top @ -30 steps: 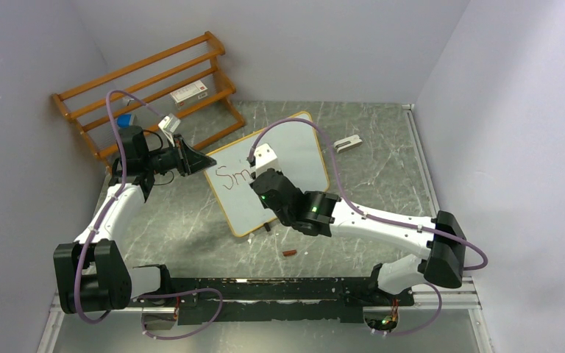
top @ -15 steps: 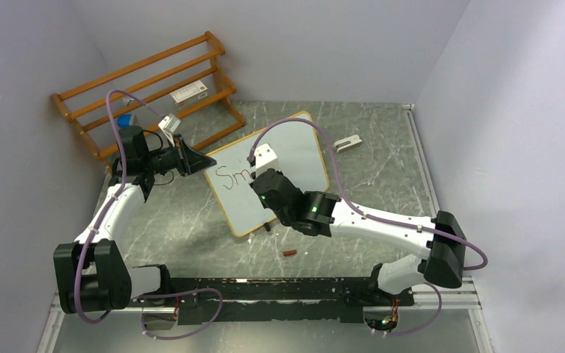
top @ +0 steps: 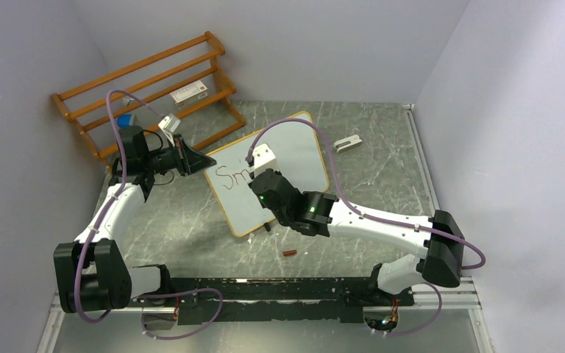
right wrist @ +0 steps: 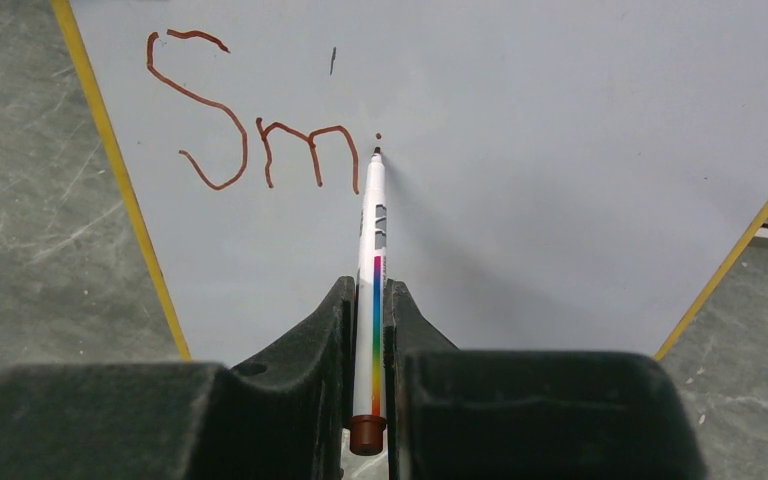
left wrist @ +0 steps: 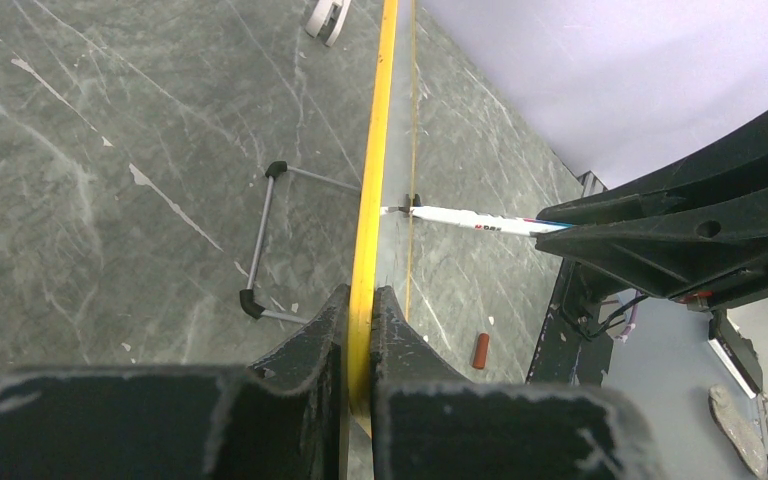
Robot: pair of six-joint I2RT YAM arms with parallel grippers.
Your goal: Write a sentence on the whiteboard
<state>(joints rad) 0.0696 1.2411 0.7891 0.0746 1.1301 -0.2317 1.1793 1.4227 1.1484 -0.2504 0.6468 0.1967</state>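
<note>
Marker (right wrist: 373,215) is pinched in my right gripper (right wrist: 367,292), tip on the whiteboard (right wrist: 560,150) beside the sentence (right wrist: 250,140) start "Sm", and my left gripper (left wrist: 361,300) pinches that board's edge, mid table (top: 184,220).

Count, top view: two robot arms, left arm (top: 110,213) and right arm (top: 375,220). One whiteboard (top: 294,158). One marker (right wrist: 374,250). The sentence (right wrist: 264,150): two letters, one dot. One wooden rack (top: 147,70) carrying one white box (top: 190,93) and one blue item (top: 123,120). On the tabletop (top: 191,220): one brown cap (top: 289,254), one white clip-like piece (top: 347,143).
</note>
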